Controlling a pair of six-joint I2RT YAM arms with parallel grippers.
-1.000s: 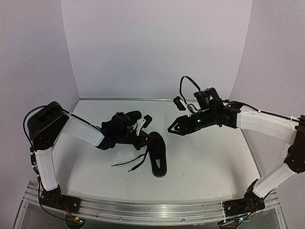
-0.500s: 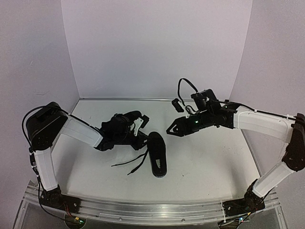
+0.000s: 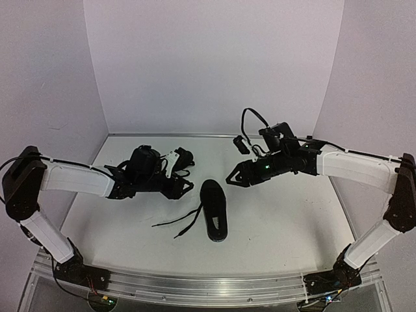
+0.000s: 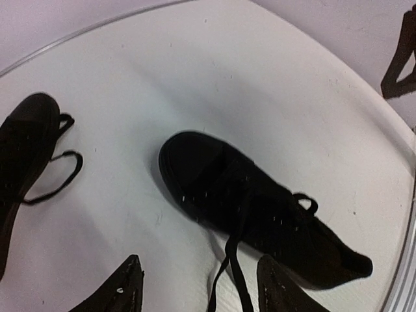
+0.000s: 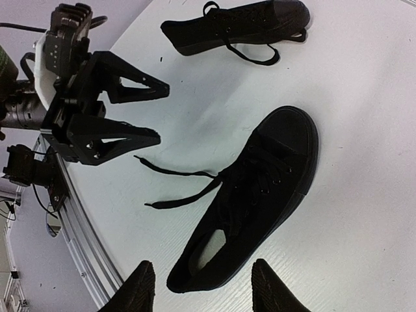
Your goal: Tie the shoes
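Note:
One black shoe stands on its sole mid-table, its loose laces trailing left. The left wrist view shows this shoe ahead of my open left gripper, with a lace running down between the fingers, which do not grip it. The second shoe lies farther back, partly hidden behind the left gripper in the top view. My right gripper hovers open above the heel of the near shoe, holding nothing.
An aluminium rail runs along the table's front edge. White walls close the back and both sides. A small black part on a cable hangs by the right arm.
My left gripper has opened and pulled back to the left, away from the mid-table shoe. The right gripper has barely shifted.

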